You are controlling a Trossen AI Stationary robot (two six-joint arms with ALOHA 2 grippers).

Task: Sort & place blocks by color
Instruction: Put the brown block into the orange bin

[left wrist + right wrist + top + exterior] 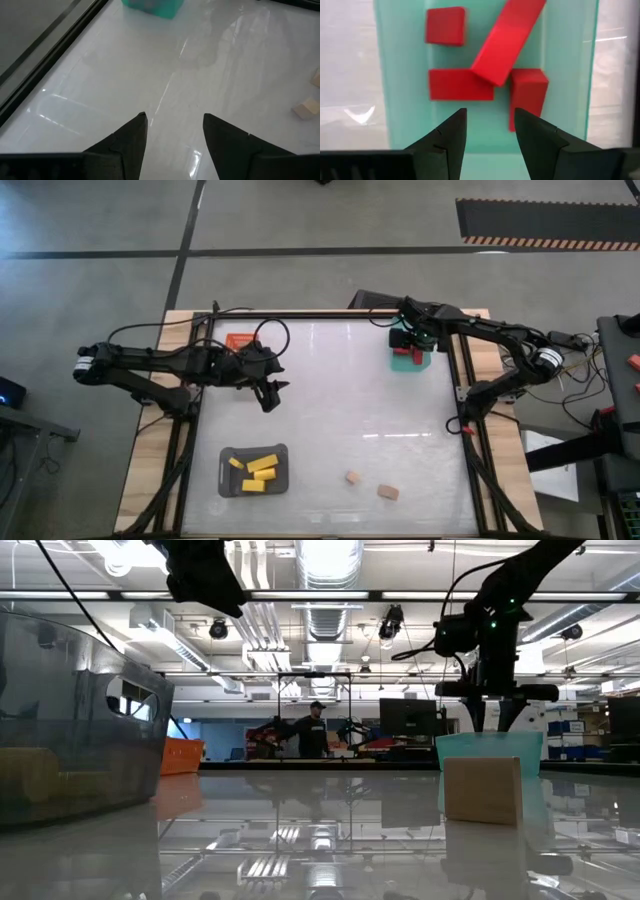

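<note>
Right gripper (487,131): hanging right over the green tray (400,75) at the far right of the table, fingers apart with nothing between them, pointing down at the reds.
Red blocks (502,40): four of them in the green tray. One long one lies tilted with its low end propped on a flat one, a small square one sits alone, and another lies just beside the tilted one's low end.
Left gripper (270,392): out over the bare left-middle of the table, fingers spread, holding nothing. Looks like it's just parked there.
Yellow blocks (262,466): four or so, piled loosely in the grey tray (226,480) near the front left.
Tan blocks (388,493): two on the bare tabletop near the front, right of the grey tray, close together but not touching. One fills a good chunk of the low view.
Orange tray (238,340): back left, mostly hidden by the left arm, can't tell what's in it.
Room behind: a person stands way off past the table in the low view.
</note>
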